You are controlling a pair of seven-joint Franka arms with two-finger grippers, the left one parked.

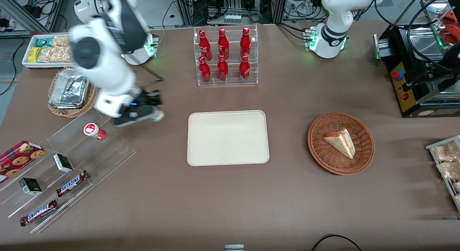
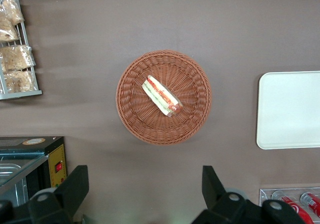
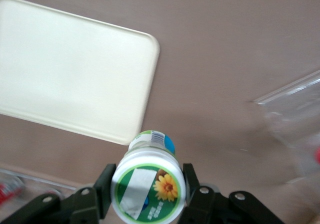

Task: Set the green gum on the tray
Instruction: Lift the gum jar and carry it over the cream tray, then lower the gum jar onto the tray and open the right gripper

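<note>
Taking the large flat cream-beige rectangular tray (image 1: 228,137) with rounded corners and a low rim as the landmark on the brown table (image 1: 251,208), the things nearest the front camera lie toward the working arm's end: two brown Snickers bars (image 1: 72,183) and two small dark boxes (image 1: 63,162) on a clear acrylic stepped stand (image 1: 107,150), with a red cookie box (image 1: 18,158) beside them. On an upper step of that stand, a small red-and-white plastic bottle (image 1: 94,131) stands upright. Toward the parked arm's end, about level with the tray, a round brown wicker basket (image 1: 340,143) holds a wedge of sandwich (image 1: 340,141). Just above the stand and a little farther from the camera than the tray's middle, the right arm's black two-finger hand (image 1: 152,112) hovers over bare table, between the stand and the tray and apart from the tray's rim. Its fingers (image 3: 102,191) are closed on the sides of the small cylindrical white plastic green gum bottle (image 3: 147,186) with a green label and a flower mark on its lid, lifted clear of the table; the wrist view shows the tray's rounded corner near the bottle. Farther still, a silver foil container (image 1: 69,91) rests on a wicker mat, and a clear rack holds six red drink bottles (image 1: 224,56).
</note>
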